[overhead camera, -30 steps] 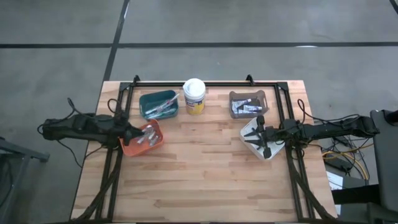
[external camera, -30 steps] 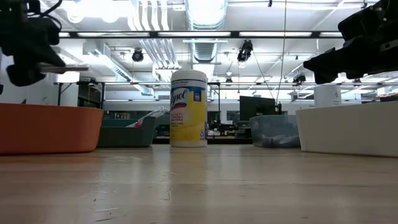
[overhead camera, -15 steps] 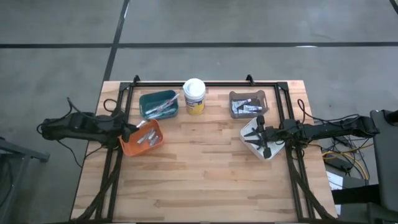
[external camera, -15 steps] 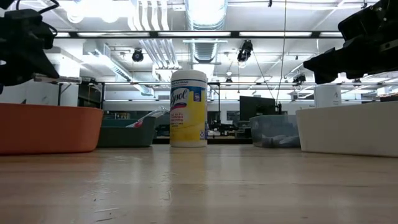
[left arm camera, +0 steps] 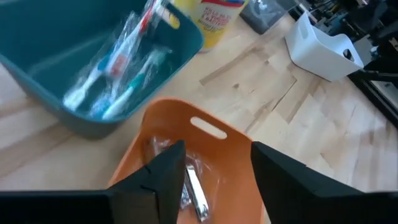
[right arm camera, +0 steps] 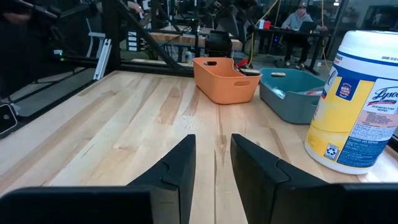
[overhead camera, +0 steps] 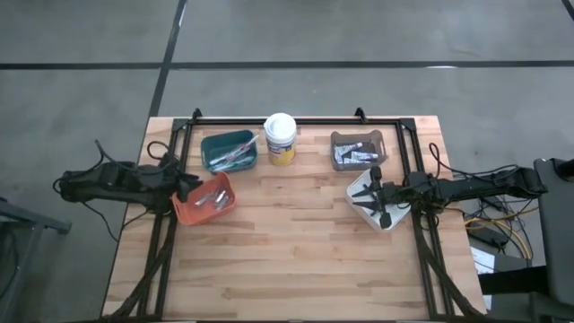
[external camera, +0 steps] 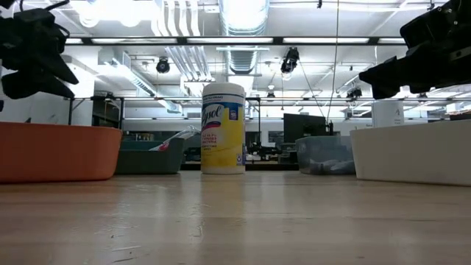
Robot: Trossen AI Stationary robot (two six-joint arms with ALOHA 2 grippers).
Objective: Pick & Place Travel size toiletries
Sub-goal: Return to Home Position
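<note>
- A pale wooden surface [overhead camera: 287, 256] stood on a grey concrete floor [overhead camera: 90, 90]. The low view looked level across it into a hall with bright ceiling lights.
- A white and yellow Lysol wipes tub [overhead camera: 280, 137] stood upright at the middle of the far edge; everything below is placed from it.
- Just beside the tub, on the left arm's side, sat a teal bin [overhead camera: 206, 154]. It held wrapped toothbrushes [left arm camera: 115, 71], one poking over the rim towards the tub.
- Nearer than the teal bin and farther from the tub lay an orange bin [overhead camera: 226, 205]. A wrapped metal nail cutter [left arm camera: 196, 190] and other wrapped bits lay inside it.
- The left hand [left arm camera: 217, 149] hovered above the orange bin's end that faced away from the tub. Its fingers were spread fairly wide and gripped nothing.
- On the tub's other side, a short way off, a grey bin [overhead camera: 359, 135] held small tubes [overhead camera: 359, 155].
- Nearer than the grey bin sat a white bin [overhead camera: 357, 190].
- The right hand [right arm camera: 212, 140] hung over the white bin and pointed towards the tub. Its fingers stood a narrow gap apart and were empty.
</note>
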